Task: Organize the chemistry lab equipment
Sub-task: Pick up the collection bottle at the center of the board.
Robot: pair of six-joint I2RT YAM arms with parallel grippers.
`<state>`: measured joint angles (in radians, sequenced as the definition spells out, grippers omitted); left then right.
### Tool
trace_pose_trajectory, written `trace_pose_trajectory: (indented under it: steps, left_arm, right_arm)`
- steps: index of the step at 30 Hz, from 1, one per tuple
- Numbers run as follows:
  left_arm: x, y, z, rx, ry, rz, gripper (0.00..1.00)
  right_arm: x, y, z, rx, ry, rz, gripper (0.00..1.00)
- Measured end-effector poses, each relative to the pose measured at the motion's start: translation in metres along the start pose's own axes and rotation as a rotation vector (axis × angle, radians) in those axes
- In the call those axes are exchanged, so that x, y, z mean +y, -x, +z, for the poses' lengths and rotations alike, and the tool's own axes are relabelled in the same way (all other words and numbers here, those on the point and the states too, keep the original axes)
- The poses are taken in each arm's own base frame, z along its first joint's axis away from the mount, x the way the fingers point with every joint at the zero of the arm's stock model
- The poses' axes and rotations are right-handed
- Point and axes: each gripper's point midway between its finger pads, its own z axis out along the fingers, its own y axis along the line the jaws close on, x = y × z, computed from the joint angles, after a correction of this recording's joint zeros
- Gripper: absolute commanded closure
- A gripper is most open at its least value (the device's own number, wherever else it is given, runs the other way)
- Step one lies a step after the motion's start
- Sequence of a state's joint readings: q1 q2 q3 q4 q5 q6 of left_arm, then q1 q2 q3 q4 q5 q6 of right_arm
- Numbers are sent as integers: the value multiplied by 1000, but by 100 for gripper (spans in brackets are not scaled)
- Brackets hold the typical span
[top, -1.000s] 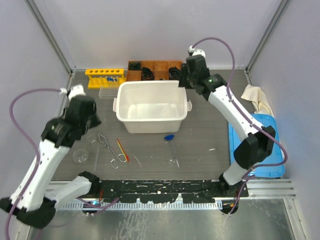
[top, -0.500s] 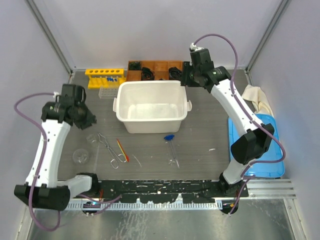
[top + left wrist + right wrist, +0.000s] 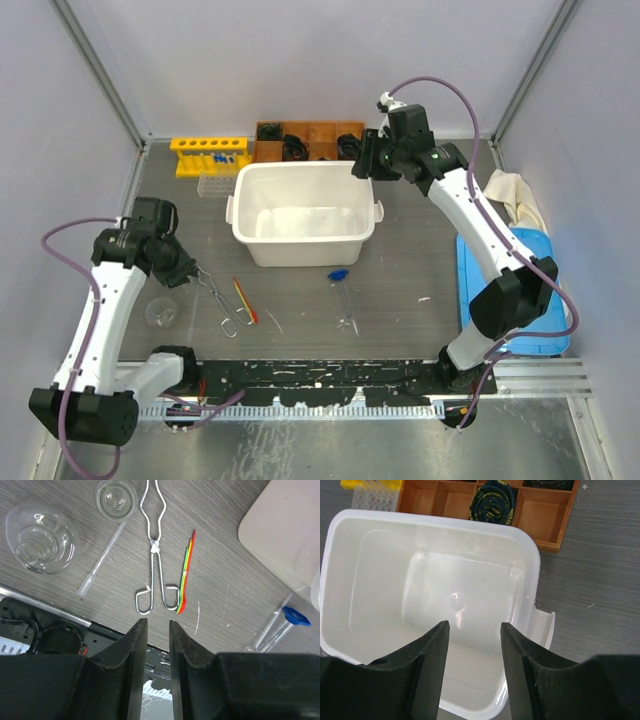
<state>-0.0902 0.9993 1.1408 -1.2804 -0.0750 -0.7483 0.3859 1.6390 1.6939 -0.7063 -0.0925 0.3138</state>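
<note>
Hovering front-left of the white tub [image 3: 300, 250], your left hand [image 3: 157, 630] is slightly parted, empty. Right hand [image 3: 474, 630] above the tub: spread, empty.

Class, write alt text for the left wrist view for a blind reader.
Two dark fingers, slightly apart and holding nothing, hang above a grey table where metal tongs lie beside a bundle of thin red, yellow and green sticks. Two clear glass flasks sit upper left; a white bin's corner upper right.
</note>
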Motion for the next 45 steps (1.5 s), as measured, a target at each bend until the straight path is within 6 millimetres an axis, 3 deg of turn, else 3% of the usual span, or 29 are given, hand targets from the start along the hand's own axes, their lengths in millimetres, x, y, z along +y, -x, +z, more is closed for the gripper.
trace_pose_trajectory:
  steps: [7,12,18,25,37,45]
  left_arm:
    - [3,19,28,20,57,-41,76]
    - [8,29,43,40,96,-48,76]
    - [14,35,49,31,99,-93,76]
    - [26,24,64,77,111,-152,77]
    - [39,29,68,70,139,-228,79]
    - [55,35,72,63,195,-257,74]
  right_arm:
    - [9,19,-34,-90,30,-27,48]
    - [7,26,-47,-136,16,-42,47]
    - [2,22,-44,-127,-6,-51,47]
    - [1,22,-44,-128,-10,-55,47]
    - [0,21,-43,-127,-11,-57,47]
    - [-1,19,-36,-114,-13,-57,47]
